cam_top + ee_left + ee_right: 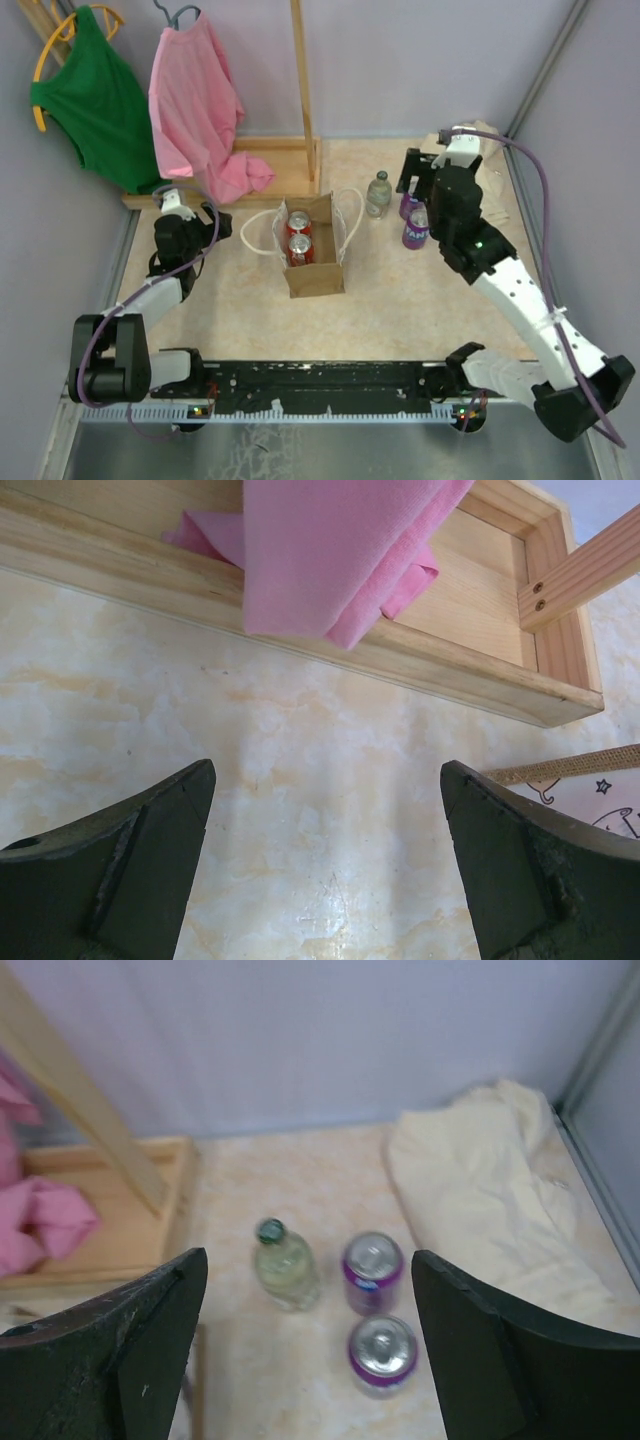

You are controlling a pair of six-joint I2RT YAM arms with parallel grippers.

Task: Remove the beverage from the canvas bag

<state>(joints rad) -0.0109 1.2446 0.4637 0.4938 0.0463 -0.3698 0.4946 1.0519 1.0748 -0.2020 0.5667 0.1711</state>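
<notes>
The canvas bag (318, 268) stands open near the table's middle, its white loop handles out to both sides. Two red beverage cans (299, 236) stand inside it. To its right on the table are a clear bottle (378, 194) (286, 1268) and two purple cans (415, 227) (381, 1352). My right gripper (412, 180) (308, 1260) hangs open above those purple cans, holding nothing. My left gripper (190, 212) (327, 770) is open over bare table, left of the bag. The bag's burlap edge (585, 768) shows at the right of the left wrist view.
A wooden rack base (270, 165) (300, 620) lies at the back with a pink garment (200, 100) (340, 550) draped into it, and a green one (90, 95) hangs at the far left. A beige cloth (490, 1190) is bunched in the back right corner.
</notes>
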